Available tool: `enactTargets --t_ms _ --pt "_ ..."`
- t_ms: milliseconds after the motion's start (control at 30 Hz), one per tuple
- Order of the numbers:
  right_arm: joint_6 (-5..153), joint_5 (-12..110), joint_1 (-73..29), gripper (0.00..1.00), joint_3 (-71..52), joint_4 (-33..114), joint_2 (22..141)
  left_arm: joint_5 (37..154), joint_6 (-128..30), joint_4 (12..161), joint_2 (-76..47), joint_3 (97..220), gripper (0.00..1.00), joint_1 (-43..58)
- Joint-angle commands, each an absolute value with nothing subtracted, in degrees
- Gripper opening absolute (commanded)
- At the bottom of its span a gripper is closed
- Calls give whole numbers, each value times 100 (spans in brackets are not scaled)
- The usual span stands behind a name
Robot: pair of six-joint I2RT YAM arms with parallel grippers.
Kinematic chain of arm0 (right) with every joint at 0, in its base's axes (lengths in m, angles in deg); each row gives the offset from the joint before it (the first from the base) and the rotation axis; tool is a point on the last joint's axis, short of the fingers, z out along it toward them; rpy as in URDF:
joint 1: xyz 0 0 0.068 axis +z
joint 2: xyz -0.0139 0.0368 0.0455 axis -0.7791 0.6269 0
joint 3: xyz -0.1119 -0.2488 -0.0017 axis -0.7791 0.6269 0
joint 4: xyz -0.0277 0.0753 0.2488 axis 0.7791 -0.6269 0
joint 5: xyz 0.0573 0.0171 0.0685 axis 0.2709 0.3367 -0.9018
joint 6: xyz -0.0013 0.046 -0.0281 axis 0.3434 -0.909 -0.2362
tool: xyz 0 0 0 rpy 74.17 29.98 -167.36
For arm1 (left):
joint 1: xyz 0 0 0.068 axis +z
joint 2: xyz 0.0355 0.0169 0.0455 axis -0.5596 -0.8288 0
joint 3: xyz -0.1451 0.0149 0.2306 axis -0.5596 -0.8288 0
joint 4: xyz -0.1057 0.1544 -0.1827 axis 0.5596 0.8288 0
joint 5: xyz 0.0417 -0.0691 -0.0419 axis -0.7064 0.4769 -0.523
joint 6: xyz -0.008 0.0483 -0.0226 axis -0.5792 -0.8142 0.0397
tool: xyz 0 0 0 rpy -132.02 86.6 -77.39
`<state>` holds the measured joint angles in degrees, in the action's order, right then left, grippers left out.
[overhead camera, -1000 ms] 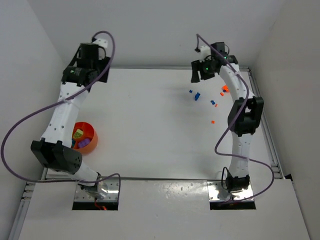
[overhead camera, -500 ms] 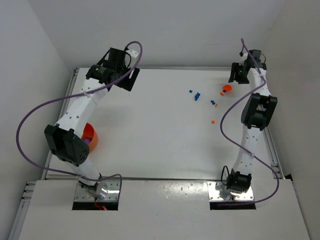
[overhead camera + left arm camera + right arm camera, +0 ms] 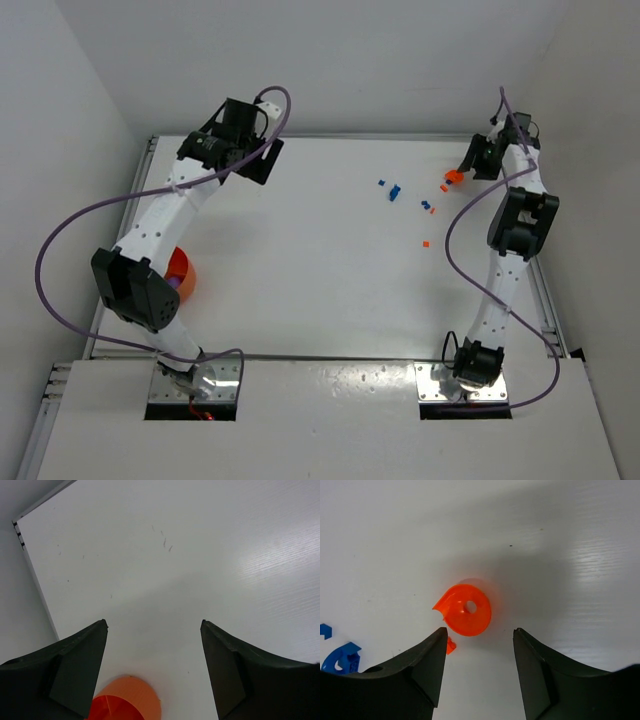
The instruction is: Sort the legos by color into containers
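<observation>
An orange round lego piece with a hole (image 3: 467,610) lies on the table just beyond my right gripper (image 3: 480,630), which is open and empty. The same piece (image 3: 452,180) shows at the back right, beside the right gripper (image 3: 470,165). A tiny orange bit (image 3: 450,645) sits by the left fingertip. Blue legos (image 3: 342,658) lie to the left; from above they (image 3: 395,192) are scattered mid-back. The orange bowl (image 3: 182,275) stands at the left, half hidden by my left arm. My left gripper (image 3: 154,622) hangs open over bare table, with the bowl's rim (image 3: 135,695) low between its fingers.
Another small orange bit (image 3: 425,243) and two blue bits (image 3: 429,208) lie right of centre. Walls close in behind the table and on both sides. Metal rails (image 3: 545,300) run along the table's left and right edges. Purple cables loop off both arms.
My right gripper swung from mid-back to the back right corner, beside the orange round piece, its jaws narrowing a little. My left arm swung right along the back and opened slightly.
</observation>
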<state>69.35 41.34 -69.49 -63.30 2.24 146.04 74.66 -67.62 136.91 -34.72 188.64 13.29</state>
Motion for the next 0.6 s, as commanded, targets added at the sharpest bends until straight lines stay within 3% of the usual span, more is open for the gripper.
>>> enactTargets --t_ms 0,333,567 --pt "6704 3683 -6999 56 -6479 455 14637 7283 -6764 13548 -3504 18811 81 1215" --pt "6651 3946 -6999 56 -6479 560 14874 7116 -6817 13548 -3557 18759 81 1109" --pt "6239 3859 -6999 48 -6681 788 15190 6888 -6923 13548 -3557 18759 81 1056"
